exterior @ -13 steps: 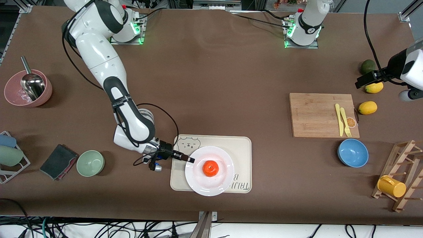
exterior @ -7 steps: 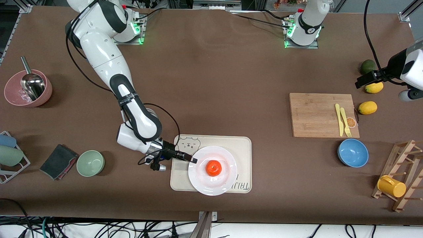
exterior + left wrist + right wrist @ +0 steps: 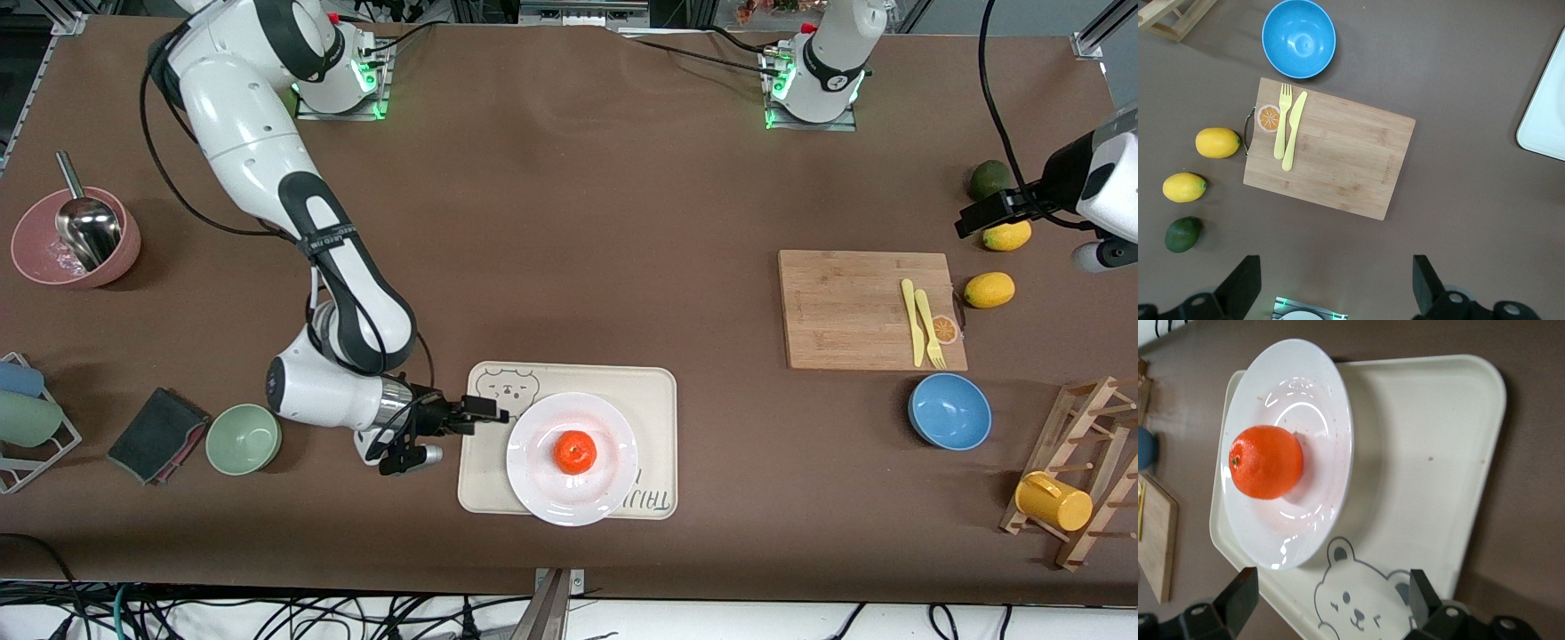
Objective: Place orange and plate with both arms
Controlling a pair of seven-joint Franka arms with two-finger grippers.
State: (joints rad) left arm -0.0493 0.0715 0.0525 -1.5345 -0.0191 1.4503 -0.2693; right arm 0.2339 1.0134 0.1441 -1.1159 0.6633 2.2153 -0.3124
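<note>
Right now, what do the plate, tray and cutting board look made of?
Plate: glossy white, likely glazed ceramic; sharp highlights show on it.
Tray: matte cream, probably plastic or melamine; printed bear, no glare.
Cutting board: bamboo or wood; visible grain strips.

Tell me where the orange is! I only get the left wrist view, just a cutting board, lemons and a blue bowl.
Observer: The orange sits in the middle of the white plate, which rests on the cream bear tray.
Operator: Is somebody holding the plate?
Observer: No. The right gripper hovers beside it over the tray's corner, jaws open, clear of the plate.
Operator: Where's my arm?
Observer: The left gripper waits in the air at the left arm's end of the table, above the lemons.
</note>
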